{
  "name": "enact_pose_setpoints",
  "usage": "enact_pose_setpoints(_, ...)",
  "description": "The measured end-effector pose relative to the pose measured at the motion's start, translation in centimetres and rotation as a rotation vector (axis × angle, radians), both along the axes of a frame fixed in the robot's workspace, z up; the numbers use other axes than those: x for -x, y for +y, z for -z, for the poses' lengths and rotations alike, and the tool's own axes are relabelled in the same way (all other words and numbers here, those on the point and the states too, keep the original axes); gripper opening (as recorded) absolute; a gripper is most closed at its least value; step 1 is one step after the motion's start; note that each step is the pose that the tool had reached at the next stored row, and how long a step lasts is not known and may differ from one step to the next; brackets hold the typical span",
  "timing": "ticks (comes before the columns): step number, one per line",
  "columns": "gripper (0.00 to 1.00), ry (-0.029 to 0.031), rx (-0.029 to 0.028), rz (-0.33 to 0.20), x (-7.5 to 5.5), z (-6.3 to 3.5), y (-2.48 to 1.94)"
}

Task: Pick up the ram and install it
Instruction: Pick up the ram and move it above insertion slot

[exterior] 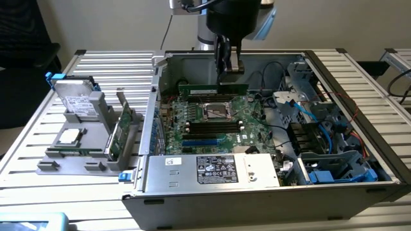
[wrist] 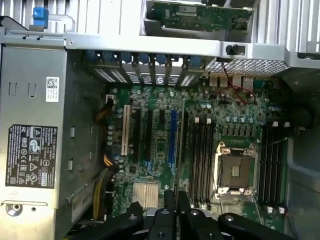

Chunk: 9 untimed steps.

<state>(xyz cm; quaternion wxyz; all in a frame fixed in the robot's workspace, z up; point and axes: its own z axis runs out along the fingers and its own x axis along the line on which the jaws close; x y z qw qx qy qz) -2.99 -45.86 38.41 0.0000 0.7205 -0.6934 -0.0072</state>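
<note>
The ram is a slim green stick held level and on edge, hanging above the back of the motherboard inside the open computer case. My gripper is shut on its top edge, coming straight down from above. In the wrist view the ram runs edge-on as a thin line out from my gripper, beside the black memory slots and the empty CPU socket. In the exterior view the black slots lie nearer the case front than the ram.
A grey holder at the exterior view's left carries a hard drive, a silver CPU chip and a green expansion card. The power supply fills the case front. Loose cables and a drive cage crowd the right.
</note>
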Motion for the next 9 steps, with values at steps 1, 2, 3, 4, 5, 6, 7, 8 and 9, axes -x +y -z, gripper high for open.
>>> enact_pose_setpoints(1,0.14,-0.0015,0.0021,0.0,-0.5,0.15,0.74)
enact_pose_setpoints(2,0.14,-0.002,0.003,0.0,-0.8,0.22,1.09)
enact_pose_setpoints(3,0.14,-0.0023,0.0036,0.0,-1.0,0.29,1.44)
enact_pose_setpoints(4,0.14,-0.0025,0.0038,0.0,-1.2,0.37,1.83)
enact_pose_setpoints(5,0.14,-0.0026,0.0039,0.0,-1.3,0.44,2.19)
enact_pose_setpoints(6,0.14,-0.0029,0.0039,0.0,-1.3,0.54,2.55)
enact_pose_setpoints(7,0.14,-0.0036,0.0039,0.0,-1.4,0.63,2.87)
enact_pose_setpoints(8,0.14,-0.0044,0.0039,0.0,-1.4,0.72,3.14)
enact_pose_setpoints(9,0.14,-0.0055,0.0039,0.0,-1.4,0.81,3.4)
